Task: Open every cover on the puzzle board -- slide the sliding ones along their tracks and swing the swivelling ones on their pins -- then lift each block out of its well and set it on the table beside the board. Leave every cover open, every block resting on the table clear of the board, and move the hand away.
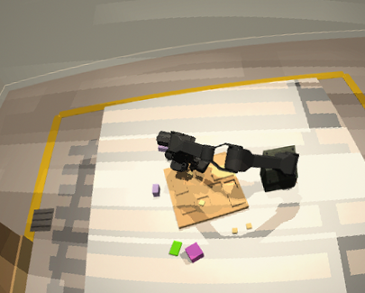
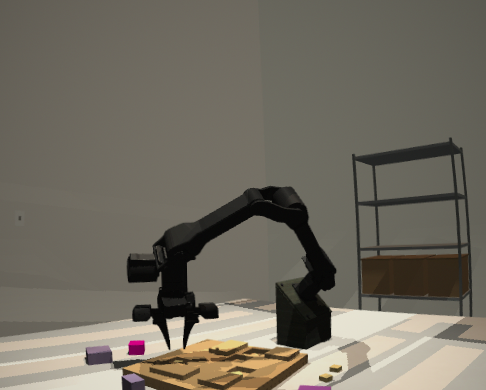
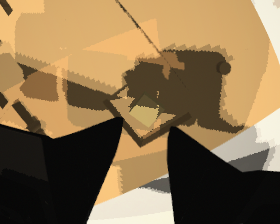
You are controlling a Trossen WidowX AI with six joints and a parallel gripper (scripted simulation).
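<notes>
The wooden puzzle board [image 1: 215,209] [image 2: 272,375] [image 3: 240,30] lies flat in front of the arm's base. My gripper [image 2: 177,348] [image 3: 145,128] points down above the board's far-left part, fingers parted with nothing between them. Below the fingertips, in the wrist view, a small pale yellow block [image 3: 144,116] sits in a square well. A small yellow block [image 1: 202,203] [image 2: 236,373] is also seen in the board's near part. Raised covers [image 2: 175,370] [image 2: 220,380] lie on the board, and a pale yellow plate [image 1: 223,173] [image 2: 229,347] is toward the base. Shadow and the arm hide the back left part.
Lavender blocks [image 1: 156,189] [image 2: 133,382] [image 2: 98,355] and a pink block [image 2: 136,347] are left of the board. A green block [image 1: 175,247], a magenta block [image 1: 194,252] and two small yellow blocks [image 1: 234,230] [image 1: 249,226] lie on the near side.
</notes>
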